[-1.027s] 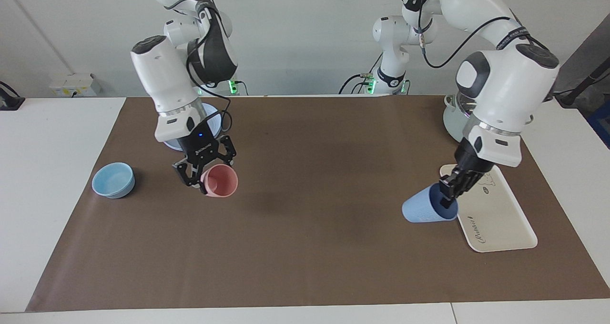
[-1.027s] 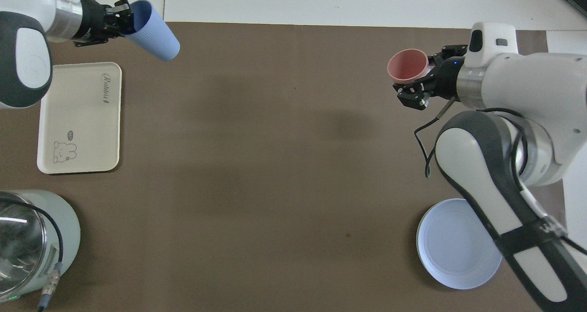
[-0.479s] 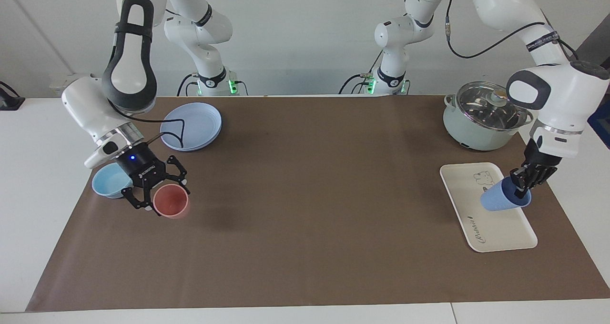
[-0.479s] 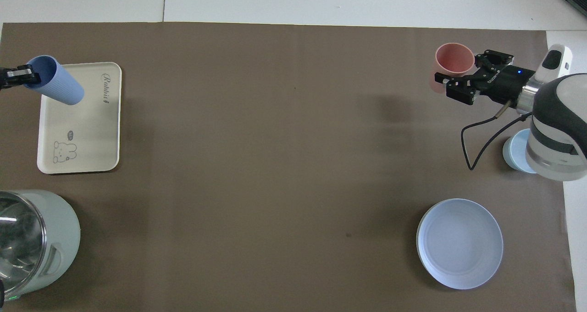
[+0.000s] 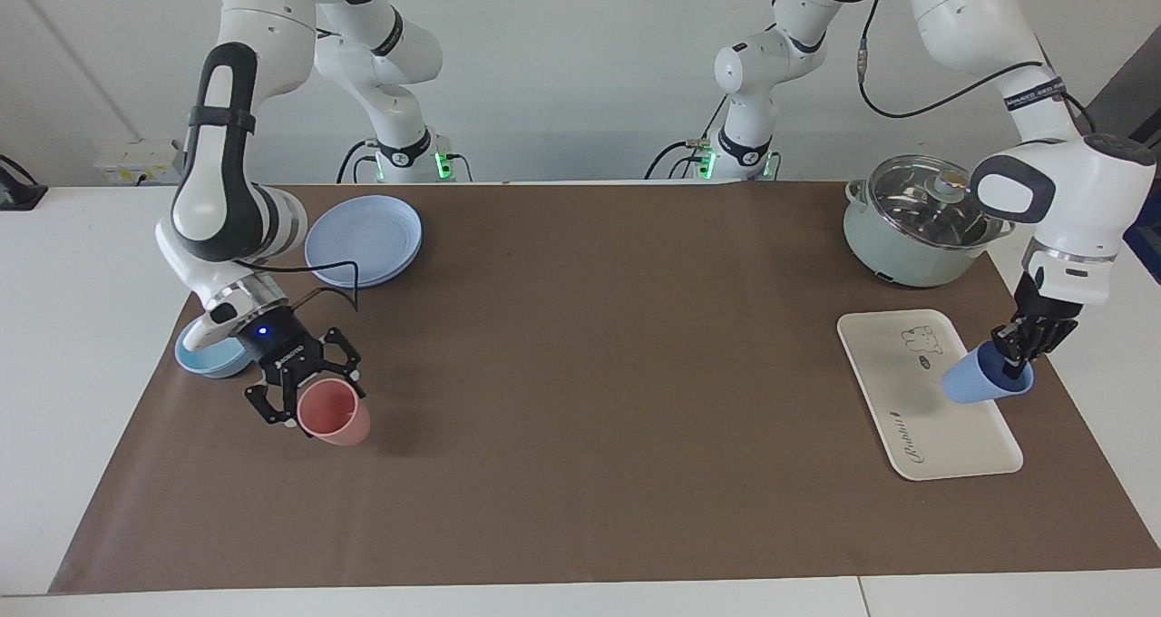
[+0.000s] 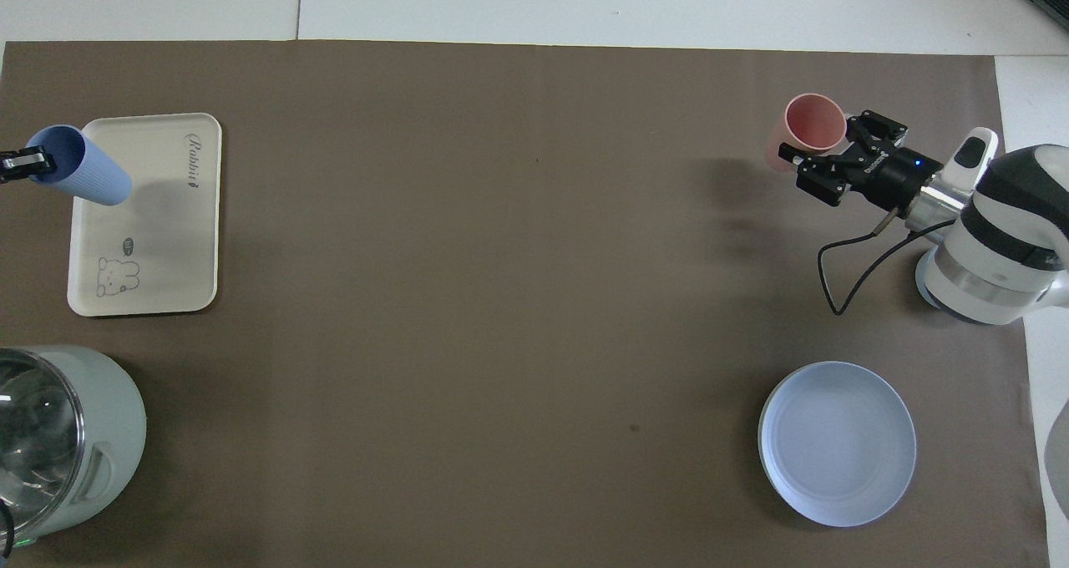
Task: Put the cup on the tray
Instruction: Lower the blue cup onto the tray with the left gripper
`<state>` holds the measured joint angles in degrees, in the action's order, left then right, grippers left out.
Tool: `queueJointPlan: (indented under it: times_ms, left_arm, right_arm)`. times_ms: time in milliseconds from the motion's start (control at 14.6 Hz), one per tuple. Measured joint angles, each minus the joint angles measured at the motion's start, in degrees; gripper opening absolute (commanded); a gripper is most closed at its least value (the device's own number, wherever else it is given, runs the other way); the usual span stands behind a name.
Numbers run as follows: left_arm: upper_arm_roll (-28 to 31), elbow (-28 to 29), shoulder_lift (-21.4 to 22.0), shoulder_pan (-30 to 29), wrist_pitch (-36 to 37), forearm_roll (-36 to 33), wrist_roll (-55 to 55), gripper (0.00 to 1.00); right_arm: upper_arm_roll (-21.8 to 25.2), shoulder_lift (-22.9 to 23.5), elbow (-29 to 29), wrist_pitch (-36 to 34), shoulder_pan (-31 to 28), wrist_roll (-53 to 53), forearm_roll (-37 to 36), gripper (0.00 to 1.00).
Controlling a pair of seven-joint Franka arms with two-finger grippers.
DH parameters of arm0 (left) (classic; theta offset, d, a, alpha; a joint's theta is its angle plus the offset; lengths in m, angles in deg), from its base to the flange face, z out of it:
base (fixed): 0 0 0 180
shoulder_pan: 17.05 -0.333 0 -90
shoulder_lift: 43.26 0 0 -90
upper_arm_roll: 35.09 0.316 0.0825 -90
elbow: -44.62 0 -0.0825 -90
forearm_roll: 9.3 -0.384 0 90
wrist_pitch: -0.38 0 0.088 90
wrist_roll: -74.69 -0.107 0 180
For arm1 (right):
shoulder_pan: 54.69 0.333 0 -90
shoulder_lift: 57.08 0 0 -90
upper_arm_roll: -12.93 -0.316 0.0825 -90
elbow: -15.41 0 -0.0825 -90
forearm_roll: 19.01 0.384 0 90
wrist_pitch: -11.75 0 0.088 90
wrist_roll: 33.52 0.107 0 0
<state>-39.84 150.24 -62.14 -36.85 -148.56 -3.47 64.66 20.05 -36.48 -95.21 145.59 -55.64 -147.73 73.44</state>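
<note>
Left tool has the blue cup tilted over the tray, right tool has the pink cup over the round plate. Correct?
Not quite. The right tool holds the pink cup over the bare mat beside the light-blue bowl, not over the round plate; the facing view shows it. The left tool does hold the blue cup tilted over the tray.

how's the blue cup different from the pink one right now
The blue cup is periwinkle, tilted, held by the left gripper over the tray. The pink cup is salmon, held by the right gripper over the brown mat beside the light-blue bowl. Both are handleless tumblers, the blue one gripped at the rim, the pink one around its body.
</note>
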Motion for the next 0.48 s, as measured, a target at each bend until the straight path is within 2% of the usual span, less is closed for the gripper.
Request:
queueJointPlan:
  times_ms: [137, 205, 342, 411, 479]
  left_arm:
    - [-0.21, 0.58, -1.45, 0.0, -2.28, 0.0, -0.08, 0.0]
    - [-0.26, 0.59, -1.64, 0.0, -2.37, 0.02, -0.08, 0.04]
    - [-0.29, 0.6, -1.63, 0.0, -2.37, 0.08, -0.08, 0.78]
    - [-0.32, 0.6, -1.63, 0.0, -2.37, 0.08, -0.08, 1.0]
    - [-0.37, 0.6, -1.63, 0.0, -2.37, 0.08, -0.08, 1.0]
  right_arm:
    - [0.01, 1.34, -0.87, -4.02, -3.1, -4.18, 1.16, 0.0]
    - [0.0, 1.5, -1.54, -4.65, -3.67, -5.63, 2.12, 0.0]
    - [-0.29, 1.46, -2.93, -4.68, -3.47, -7.95, 3.35, 0.0]
    - [-0.47, 1.38, -3.74, -4.68, -3.26, -8.84, 3.42, 0.0]
    - [-0.57, 1.24, -4.53, -4.68, -3.11, -9.7, 3.5, 0.0]
